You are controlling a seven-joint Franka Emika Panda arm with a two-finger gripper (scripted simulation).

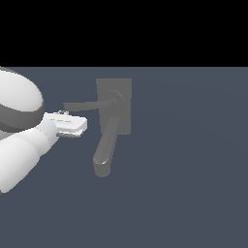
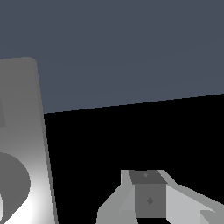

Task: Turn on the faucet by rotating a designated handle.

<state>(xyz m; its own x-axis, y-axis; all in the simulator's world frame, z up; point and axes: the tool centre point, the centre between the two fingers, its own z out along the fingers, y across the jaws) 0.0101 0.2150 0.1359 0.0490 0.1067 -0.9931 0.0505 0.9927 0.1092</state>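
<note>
One arm is all you have, and in the exterior view its gripper (image 1: pixel 72 125) sits just below the free end of the handle (image 1: pixel 89 105), the thin lever that runs from the round hub on the faucet (image 1: pixel 114 109) out toward the exterior view's left. You look to be in the approach step: the hand is near the lever's tip, but you cannot tell from here whether it touches it, and nothing shows a turn begun. The thick spout (image 1: pixel 105 147) hangs well clear of the fingers, beyond and below them, so keep it out of your path. The fingers themselves are hidden behind the white hand body in this view, so you cannot read how far apart they stand. In the wrist view one finger (image 2: pixel 148 197) shows at the edge of the picture, with nothing against its pad; its mate is out of shot, so the opening again cannot be judged, and no grasp is visible. The pale slab beside it may be the back plate (image 2: pixel 26 140). Your next move, most likely, calls for setting the fingers against the lever's outer end and pushing it around the hub.
</note>
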